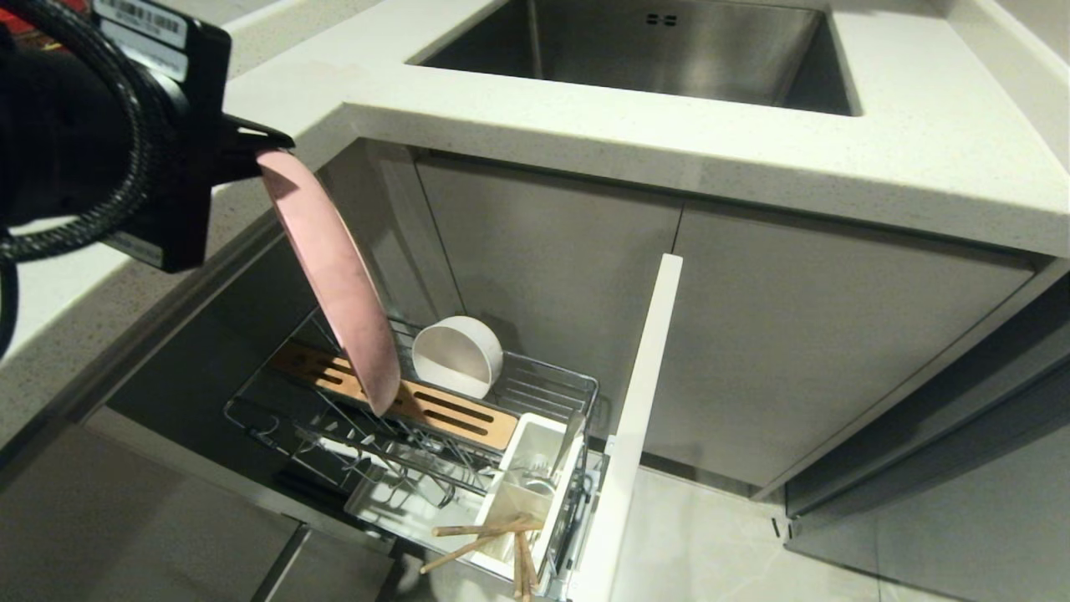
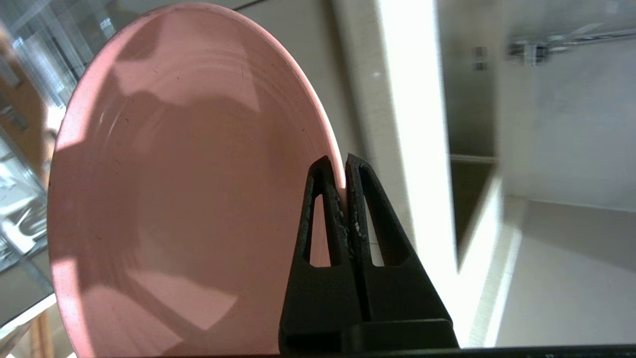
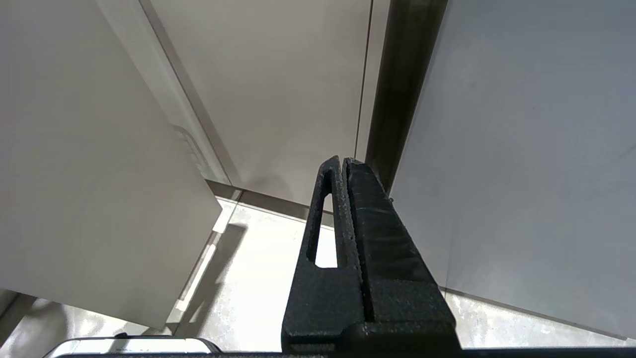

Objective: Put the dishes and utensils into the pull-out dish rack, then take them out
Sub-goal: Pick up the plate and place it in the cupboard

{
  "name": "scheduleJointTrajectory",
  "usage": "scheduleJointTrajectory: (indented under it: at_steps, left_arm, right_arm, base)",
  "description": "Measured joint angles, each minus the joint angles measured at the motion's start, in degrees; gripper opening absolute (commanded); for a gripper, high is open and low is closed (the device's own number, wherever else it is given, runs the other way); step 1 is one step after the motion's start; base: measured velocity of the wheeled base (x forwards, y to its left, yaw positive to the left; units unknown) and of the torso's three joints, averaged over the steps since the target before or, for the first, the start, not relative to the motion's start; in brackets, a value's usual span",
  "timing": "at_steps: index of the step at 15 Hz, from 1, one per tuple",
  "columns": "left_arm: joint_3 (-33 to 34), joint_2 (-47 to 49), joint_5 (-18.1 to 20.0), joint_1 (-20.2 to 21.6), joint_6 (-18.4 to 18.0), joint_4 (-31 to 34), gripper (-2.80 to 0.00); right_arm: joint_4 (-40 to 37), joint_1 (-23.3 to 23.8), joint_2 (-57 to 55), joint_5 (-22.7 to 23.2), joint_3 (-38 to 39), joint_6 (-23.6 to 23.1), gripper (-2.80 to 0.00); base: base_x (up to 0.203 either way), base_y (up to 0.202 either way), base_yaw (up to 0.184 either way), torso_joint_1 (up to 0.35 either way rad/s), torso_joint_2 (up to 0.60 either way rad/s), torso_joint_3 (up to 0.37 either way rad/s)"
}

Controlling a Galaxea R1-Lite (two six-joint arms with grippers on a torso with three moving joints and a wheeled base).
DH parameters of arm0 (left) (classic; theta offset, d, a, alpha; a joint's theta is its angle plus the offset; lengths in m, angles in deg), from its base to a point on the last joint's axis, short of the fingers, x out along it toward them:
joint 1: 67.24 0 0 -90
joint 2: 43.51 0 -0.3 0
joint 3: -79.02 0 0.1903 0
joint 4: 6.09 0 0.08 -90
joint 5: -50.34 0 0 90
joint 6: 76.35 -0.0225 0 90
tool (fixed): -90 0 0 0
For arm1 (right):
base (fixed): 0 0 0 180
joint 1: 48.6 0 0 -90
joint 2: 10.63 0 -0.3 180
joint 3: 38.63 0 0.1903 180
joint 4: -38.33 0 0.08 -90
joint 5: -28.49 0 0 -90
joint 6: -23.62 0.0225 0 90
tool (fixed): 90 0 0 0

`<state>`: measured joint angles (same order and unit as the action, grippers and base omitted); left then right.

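**op_remote:** Plate (image 1: 334, 276) status from my end: I've got the pink one pinched by its rim in the left gripper (image 1: 266, 150), fingers (image 2: 323, 219) clamped tight on the edge. It's hanging tilted, high end at the gripper up by the countertop (image 1: 669, 125), low end over the wooden slotted strip (image 1: 451, 410) of the pull-out dish rack (image 1: 535, 393). Can't tell from the head cam if the bottom edge is touching the strip or just above it.

**kitchenbot_fan:** What else is in the rack?

**op_remote:** Off-white bowl (image 1: 458, 355) is on its side at the back of the wire basket, just behind the strip. Chopsticks (image 1: 489, 539) are standing in the white utensil holder (image 1: 522, 477) at the front, by the white cabinet front (image 1: 635, 418), splayed outward. There's something silver in the holder too, probably the fork, but too small to call.

**kitchenbot_fan:** Right arm?

**op_remote:** Parked. Right gripper (image 3: 343, 164) is pressed together with nothing in it, pointing at cabinet panels and floor (image 3: 268, 278). Sink (image 1: 652, 50) sits above it all.
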<state>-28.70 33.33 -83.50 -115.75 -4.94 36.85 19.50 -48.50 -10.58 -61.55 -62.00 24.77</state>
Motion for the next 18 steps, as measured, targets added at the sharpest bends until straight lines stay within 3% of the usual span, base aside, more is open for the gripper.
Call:
scheduleJointTrajectory:
  at_steps: [4,10,13,18]
  left_arm:
    - [10.51,0.2,-4.3,0.0,1.19,-10.82,-2.8]
    - [22.19,0.26,-7.19,0.67,5.02,-23.44,-2.8]
    - [25.33,0.3,-8.14,1.74,6.42,-24.86,-2.8]
    - [28.86,0.97,-8.6,2.16,13.46,-24.52,-2.8]
  right_arm:
    - [-0.01,0.0,0.0,-0.02,0.0,-0.02,-2.8]
    - [0.0,0.0,0.0,-0.02,0.0,0.0,-2.8]
    - [-0.02,0.0,0.0,0.0,0.0,0.0,-2.8]
    - [0.0,0.0,0.0,-0.02,0.0,-0.02,-2.8]
  base:
    - [0.0,0.0,0.0,0.0,0.0,0.0]
    - [0.0,0.0,0.0,0.0,0.0,0.0]
    - [0.0,0.0,0.0,0.0,0.0,0.0]
    - [0.0,0.0,0.0,0.0,0.0,0.0]
